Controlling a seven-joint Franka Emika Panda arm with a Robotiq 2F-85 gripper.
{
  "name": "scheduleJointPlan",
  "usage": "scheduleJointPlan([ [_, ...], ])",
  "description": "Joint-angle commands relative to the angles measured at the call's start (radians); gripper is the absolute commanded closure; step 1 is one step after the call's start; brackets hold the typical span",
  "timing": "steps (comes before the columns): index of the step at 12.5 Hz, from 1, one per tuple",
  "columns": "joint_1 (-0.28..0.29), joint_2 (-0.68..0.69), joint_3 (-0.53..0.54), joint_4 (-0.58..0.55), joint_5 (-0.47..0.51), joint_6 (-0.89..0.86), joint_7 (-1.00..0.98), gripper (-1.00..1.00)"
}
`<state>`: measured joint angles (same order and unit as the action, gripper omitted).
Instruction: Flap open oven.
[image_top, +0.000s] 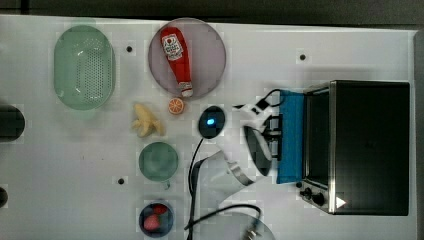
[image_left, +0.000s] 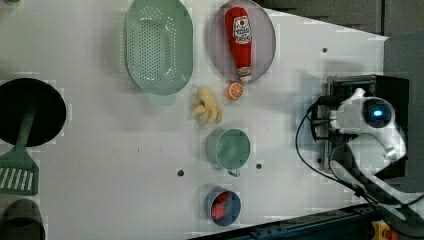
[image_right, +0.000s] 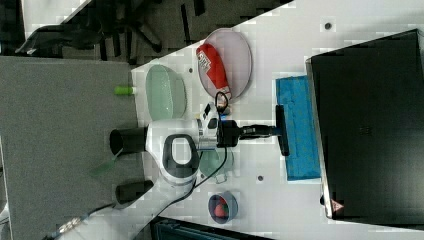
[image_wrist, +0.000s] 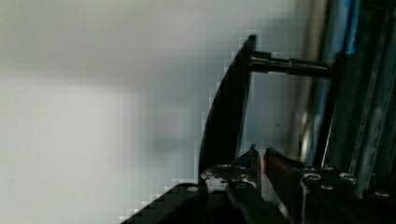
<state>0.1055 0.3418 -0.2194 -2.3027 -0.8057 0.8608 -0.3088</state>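
Jaws (image_wrist: 260, 161) nearly closed beside the handle (image_wrist: 229, 112); at the oven (image_top: 367, 145) door's 9 o'clock, they may slip off.

White arm (image_left: 367, 117) over black oven (image_left: 395, 90), green colander (image_left: 159, 46), ketchup bottle (image_left: 239, 41) on plate (image_left: 267, 42)
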Motion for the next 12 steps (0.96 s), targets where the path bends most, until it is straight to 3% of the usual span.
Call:
scheduleJointPlan([
  [1, 0.037, 0.056, 0.021, -0.003, -0.108, -0.007, 0.264, 0.65],
  [4, 0.074, 0.144, 0.023, 0.028, -0.171, -0.012, 0.399, 0.65],
  [9, 0.091, 0.169, 0.034, 0.102, -0.159, -0.004, 0.411, 0.65],
  [10, 0.091, 0.151, 0.042, 0.123, -0.136, 0.011, 0.411, 0.65],
  [12, 0.091, 0.089, 0.047, 0.167, 0.000, 0.013, 0.415, 0.65],
])
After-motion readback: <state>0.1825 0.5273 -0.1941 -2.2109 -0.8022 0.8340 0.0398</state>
